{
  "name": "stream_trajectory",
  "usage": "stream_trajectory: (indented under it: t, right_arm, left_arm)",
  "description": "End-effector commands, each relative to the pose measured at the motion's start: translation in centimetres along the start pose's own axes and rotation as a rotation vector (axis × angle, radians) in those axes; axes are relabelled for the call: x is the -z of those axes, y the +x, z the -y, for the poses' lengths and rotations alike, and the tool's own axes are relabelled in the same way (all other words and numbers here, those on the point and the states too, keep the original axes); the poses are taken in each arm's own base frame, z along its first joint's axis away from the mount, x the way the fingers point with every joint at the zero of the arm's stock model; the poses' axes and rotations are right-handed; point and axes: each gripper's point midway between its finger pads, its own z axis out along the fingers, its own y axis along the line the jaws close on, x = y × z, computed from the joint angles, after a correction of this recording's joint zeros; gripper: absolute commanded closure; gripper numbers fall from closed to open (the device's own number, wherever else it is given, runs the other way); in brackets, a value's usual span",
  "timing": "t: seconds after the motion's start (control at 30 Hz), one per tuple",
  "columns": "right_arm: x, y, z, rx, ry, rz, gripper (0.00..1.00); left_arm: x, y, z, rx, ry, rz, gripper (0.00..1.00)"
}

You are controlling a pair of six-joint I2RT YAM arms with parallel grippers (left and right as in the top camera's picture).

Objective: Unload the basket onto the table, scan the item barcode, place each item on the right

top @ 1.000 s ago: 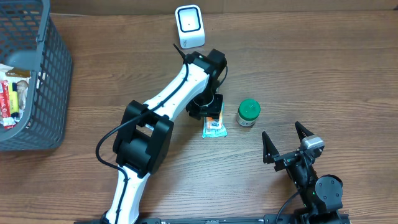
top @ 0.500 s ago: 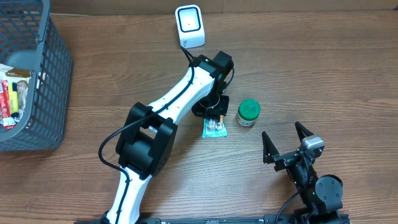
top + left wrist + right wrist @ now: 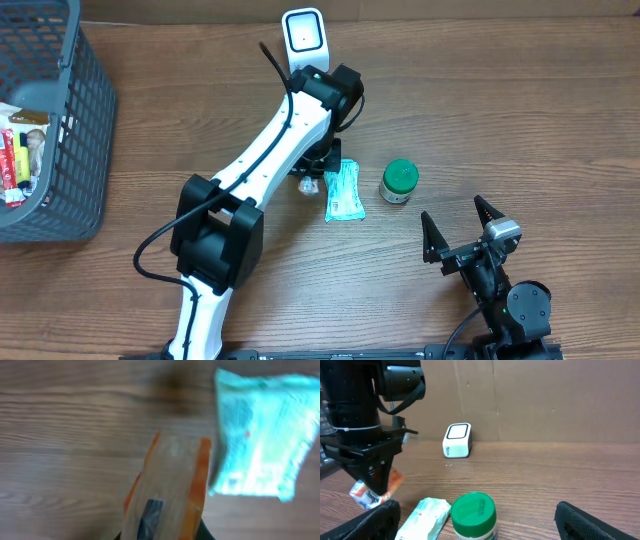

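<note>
Wooden table (image 3: 520,110), white scanner (image 3: 305,43) at far edge, teal packet (image 3: 345,192) beside green-lidded jar (image 3: 399,181) mid-table, grey basket (image 3: 60,150) at left.

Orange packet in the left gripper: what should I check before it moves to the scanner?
1. Grip: left gripper shut on orange packet: ok.
2. The teal packet lies apart from it, flat on the table: ok.
3. Barcode facing the scanner: cannot tell, the wrist view is blurred.
4. Nothing standing between packet and scanner: ok.
5. Other arm: right gripper open, apart from the green-lidded jar: ok.
</note>
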Motion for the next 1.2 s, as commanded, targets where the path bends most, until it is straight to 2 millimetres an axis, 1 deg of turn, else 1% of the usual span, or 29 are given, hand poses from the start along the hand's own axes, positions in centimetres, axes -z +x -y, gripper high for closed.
stream_trajectory:
  t: [0.0,0.1,0.17,0.37,0.5,0.53,0.63,0.67,0.73,0.77,0.8,0.83,1.07,1.13,1.17]
  right_arm:
    - [0.0,0.2,0.1,-0.003,0.002,0.004,0.00]
    - [0.0,0.2,0.1,-0.003,0.002,0.004,0.00]
    - [0.0,0.2,0.1,-0.003,0.002,0.004,0.00]
    - [0.0,0.2,0.1,-0.003,0.002,0.004,0.00]
    - [0.0,0.2,0.1,-0.003,0.002,0.004,0.00]
    - [0.0,0.2,0.1,-0.003,0.002,0.004,0.00]
    - [0.0,0.2,0.1,-0.003,0.002,0.004,0.00]
    - [0.0,0.2,0.1,-0.003,0.002,0.004,0.00]
    - [0.0,0.2,0.1,-0.003,0.002,0.004,0.00]
    - [0.0,0.2,0.1,-0.003,0.002,0.004,0.00]
    - [0.0,0.2,0.1,-0.003,0.002,0.004,0.00]
    - [0.0,0.2,0.1,-0.003,0.002,0.004,0.00]
    - [0.0,0.2,0.1,-0.003,0.002,0.004,0.00]
    - [0.0,0.2,0.1,-0.003,0.002,0.003,0.00]
    - [0.0,0.2,0.1,-0.003,0.002,0.004,0.00]
  left_arm:
    - [-1.5,-0.8,-1.7,0.085,-0.113,0.060,0.96]
    - [-3.6,-0.9,-1.2,0.108,-0.099,0.059,0.96]
    - [-4.2,-1.1,-0.7,0.110,-0.075,0.063,0.96]
    - [-4.6,-0.7,-0.4,0.101,-0.080,0.060,0.94]
    - [-6.0,-0.1,-0.4,0.092,-0.092,0.048,0.94]
    - [-6.7,0.3,-0.4,0.086,-0.098,0.041,0.93]
    - [-7.1,0.5,-0.5,0.085,-0.100,0.033,0.89]
    - [-7.1,0.5,-0.5,0.086,-0.098,0.034,0.85]
    - [-7.0,0.4,-0.4,0.086,-0.095,0.037,0.70]
    - [-7.0,0.4,-0.4,0.087,-0.095,0.037,0.60]
    - [-7.0,0.4,-0.4,0.086,-0.096,0.036,0.46]
    - [-7.0,0.4,-0.4,0.086,-0.096,0.036,0.42]
    - [-6.1,0.0,-0.3,0.073,-0.088,0.046,0.39]
    - [-6.1,0.0,-0.2,0.074,-0.082,0.042,0.34]
    - [-6.2,0.1,0.0,0.074,-0.073,0.035,0.34]
